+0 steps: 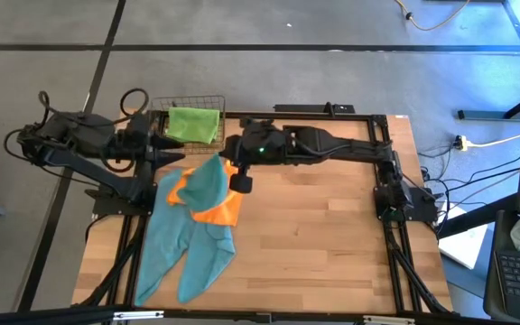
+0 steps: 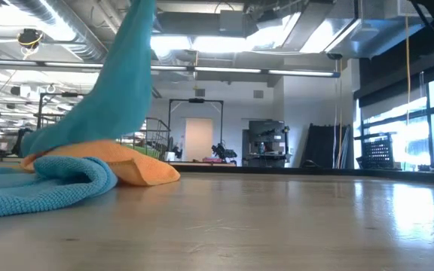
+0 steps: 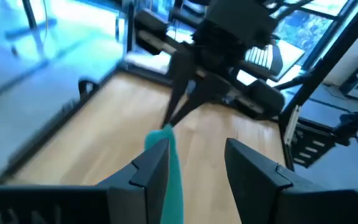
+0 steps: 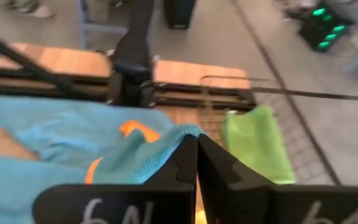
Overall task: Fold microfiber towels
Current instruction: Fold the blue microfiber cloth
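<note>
A teal towel (image 1: 208, 185) is raised by one corner, and its lower part lies on an orange towel (image 1: 221, 213) and on the table. A second teal towel (image 1: 165, 244) lies spread at the table's left. A lime green towel (image 1: 194, 124) lies in a wire basket (image 1: 215, 101) at the far left. My right gripper (image 4: 196, 149) is shut on the raised teal corner, above the towels. My left gripper (image 3: 197, 168) is open at the table's left, level, facing the raised towel (image 3: 174, 180), which hangs from my right gripper. My right gripper pinches the raised teal towel's upper corner (image 4: 182, 134) between its two shut fingers, coming from above and from the table's right. The towel hangs below it in a slanting drape (image 2: 123, 83), with its lower end on the orange towel (image 2: 130, 167). My left gripper: I cannot tell whether the finger (image 3: 148, 171) touches the hanging teal cloth.
Bare wooden table top (image 1: 332, 235) stretches to the right and near side of the towels. The black frame rail (image 1: 368, 116) runs along the far edge. The wire basket stands just beyond the far left corner.
</note>
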`<state>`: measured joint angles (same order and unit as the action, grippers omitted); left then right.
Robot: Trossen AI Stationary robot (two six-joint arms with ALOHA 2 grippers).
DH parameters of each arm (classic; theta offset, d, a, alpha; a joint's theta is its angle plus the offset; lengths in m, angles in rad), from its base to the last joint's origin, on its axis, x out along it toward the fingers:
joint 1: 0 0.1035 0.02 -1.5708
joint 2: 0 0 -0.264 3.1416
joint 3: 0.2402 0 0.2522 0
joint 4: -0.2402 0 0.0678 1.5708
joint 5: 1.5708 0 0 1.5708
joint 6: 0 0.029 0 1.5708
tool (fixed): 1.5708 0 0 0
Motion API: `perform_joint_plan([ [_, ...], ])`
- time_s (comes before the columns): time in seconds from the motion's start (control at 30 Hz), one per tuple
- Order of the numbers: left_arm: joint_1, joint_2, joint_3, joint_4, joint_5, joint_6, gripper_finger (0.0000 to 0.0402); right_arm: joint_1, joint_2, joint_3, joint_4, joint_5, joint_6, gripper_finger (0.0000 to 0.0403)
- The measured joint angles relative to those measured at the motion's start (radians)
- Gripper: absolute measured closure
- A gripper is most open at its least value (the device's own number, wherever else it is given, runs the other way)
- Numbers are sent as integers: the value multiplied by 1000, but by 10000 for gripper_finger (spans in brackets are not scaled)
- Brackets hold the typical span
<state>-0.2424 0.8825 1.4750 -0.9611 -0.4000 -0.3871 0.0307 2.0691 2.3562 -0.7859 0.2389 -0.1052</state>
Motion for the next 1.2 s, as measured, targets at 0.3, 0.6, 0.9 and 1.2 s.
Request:
perform_joint_plan([
  [0.3, 0, 33, -1, 76, -79, 98, 255, 0, -84, 0, 29, 185, -3, 395],
  [0.6, 0, 122, 0, 323, -372, 302, 255, -13, -116, -1, 2, 182, -224, 395],
  [0.9, 14, 269, 0, 509, -415, 490, 255, -90, -166, -1, -3, 30, -236, 395],
  [1.2, 62, 293, 0, 569, -421, 370, 255, -108, -250, 0, 41, -90, -345, 395],
])
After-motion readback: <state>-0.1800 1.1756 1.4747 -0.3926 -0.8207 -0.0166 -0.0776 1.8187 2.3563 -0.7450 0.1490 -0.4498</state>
